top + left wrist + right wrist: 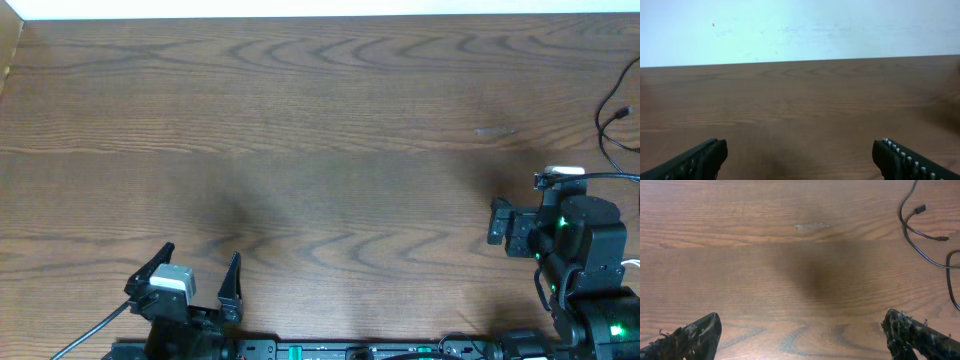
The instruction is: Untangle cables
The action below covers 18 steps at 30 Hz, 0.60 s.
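Brown wood-grain tabletop (320, 120) fills nearly every view, with a strip of white wall (800, 30) along its far edge. At the near edge, on the left, the left gripper (192, 278) is held high with its two black fingers spread wide apart; its wrist camera shows only bare wood between the ribbed pads (700, 157), so it has hold of nothing. The right gripper (800, 335) sits by the right side of the table, its jaws likewise fully apart and nothing between them, the fingertips (695, 330) showing ragged bits of fluff on their pads. Thin black cables (600, 120) lie loose on the wood at the far right edge, ahead of the right arm and well apart from both grippers. From the right wrist they appear in the upper right corner (905, 230) as a few slack curves running off the frame, with two small plug ends (920, 208) lying free. A small pale scuff mark (811, 226) shows on the wood to the left of the cables.
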Available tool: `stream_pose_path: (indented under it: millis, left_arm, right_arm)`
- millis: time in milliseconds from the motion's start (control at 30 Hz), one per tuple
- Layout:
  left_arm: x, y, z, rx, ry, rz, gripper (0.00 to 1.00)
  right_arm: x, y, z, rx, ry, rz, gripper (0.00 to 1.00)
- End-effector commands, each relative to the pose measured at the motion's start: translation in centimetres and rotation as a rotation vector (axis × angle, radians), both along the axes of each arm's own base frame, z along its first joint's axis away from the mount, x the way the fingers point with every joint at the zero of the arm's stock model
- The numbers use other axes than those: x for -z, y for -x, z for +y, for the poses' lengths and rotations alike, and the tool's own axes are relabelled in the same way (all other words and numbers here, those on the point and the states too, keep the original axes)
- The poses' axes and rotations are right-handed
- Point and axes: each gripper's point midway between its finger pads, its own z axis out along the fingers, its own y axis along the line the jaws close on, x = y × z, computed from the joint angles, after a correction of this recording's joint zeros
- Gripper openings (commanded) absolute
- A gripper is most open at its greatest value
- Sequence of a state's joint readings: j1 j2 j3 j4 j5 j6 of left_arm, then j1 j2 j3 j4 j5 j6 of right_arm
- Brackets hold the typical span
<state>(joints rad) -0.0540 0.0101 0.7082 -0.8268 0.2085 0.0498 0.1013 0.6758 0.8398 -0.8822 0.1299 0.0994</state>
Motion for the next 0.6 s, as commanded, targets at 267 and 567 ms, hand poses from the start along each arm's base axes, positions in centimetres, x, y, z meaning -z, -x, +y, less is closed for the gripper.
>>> stream_pose_path:
  millis: [267,567]
  left_arm:
    - [-0.9,-0.4,-0.1,0.004,0.006,-0.048,0.98]
    - [-1.7,-3.8,-0.5,0.014,0.022,-0.197,0.98]
  right_arm:
    - [0.0,0.1,0.0,0.008,-0.003,-0.001,0.99]
    - [0.0,0.1,0.0,0.008,-0.003,-0.001,0.99]
